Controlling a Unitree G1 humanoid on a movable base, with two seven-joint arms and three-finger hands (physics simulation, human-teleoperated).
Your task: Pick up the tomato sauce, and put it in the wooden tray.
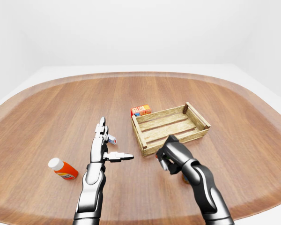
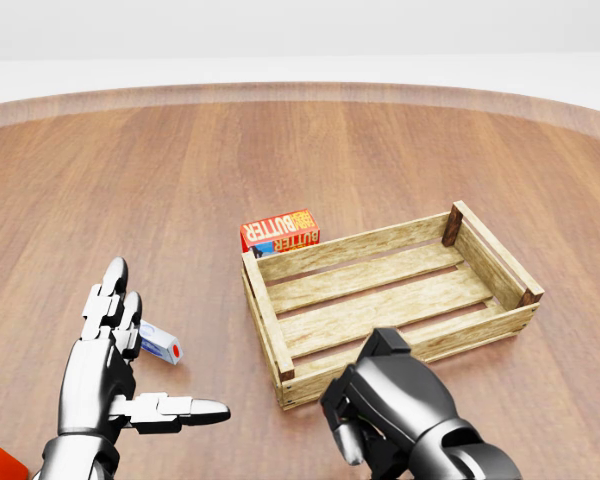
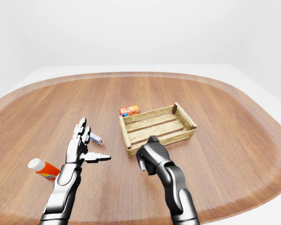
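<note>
A red-orange sauce bottle with a white cap [image 1: 63,169] lies on its side on the wooden table, at the lower left of the left-eye view. The wooden tray [image 1: 139,132] stands right of centre and is empty. My left hand [image 1: 105,146] is open, fingers stretched out and thumb pointing right, up and to the right of the bottle and apart from it. My right hand [image 1: 171,153] is curled shut just below the tray's near wall, with a small red thing showing at its fingertips. A small orange patch [image 1: 184,178] shows under my right forearm; I cannot tell what it is.
A red butter box [image 2: 280,231] stands against the tray's upper left corner. A small white, blue and red box [image 2: 161,345] lies beside my left hand's fingers. The round table's edge [image 1: 253,213] runs close along the bottom of the left-eye view.
</note>
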